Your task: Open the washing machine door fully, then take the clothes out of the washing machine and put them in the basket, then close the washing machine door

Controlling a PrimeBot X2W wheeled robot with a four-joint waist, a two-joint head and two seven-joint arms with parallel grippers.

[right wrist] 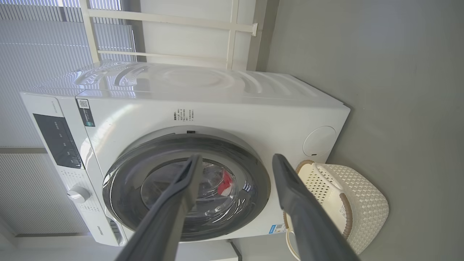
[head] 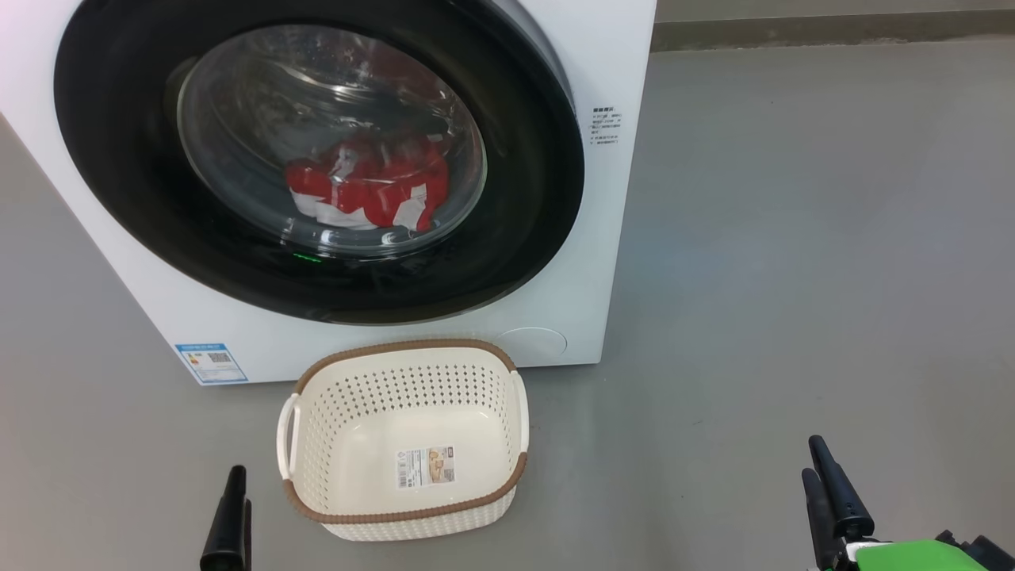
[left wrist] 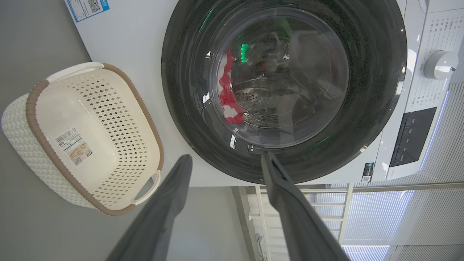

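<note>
Two dark claws sit low at the bottom of the head view, closest to us. The left claw [head: 235,507] is at the lower left and the right claw [head: 813,461] is at the lower right. Both point up and are well back from the washing machine [head: 610,262]. Near the left claw, the basket [head: 408,346] stands on the grey floor [head: 793,238], just in front of the machine. It has nothing in it but a paper label. The washing machine door [head: 111,174] is shut. Behind its glass lie the clothes [head: 373,186], red and white, low in the drum.

In the left wrist view, the left claw [left wrist: 225,158] is spread wide and holds nothing. It points toward the door's black rim but is apart from it. The basket is off to one side.

In the right wrist view, the right claw [right wrist: 236,158] is spread wide too, and holds nothing. It looks at the machine from farther back.

I think the first step, opening the door, has not started. Next, one claw needs to reach the door's rim, catch it, and swing it all the way open. I cannot tell where the catch is. Both claws are held low and back, as if ready to go.
</note>
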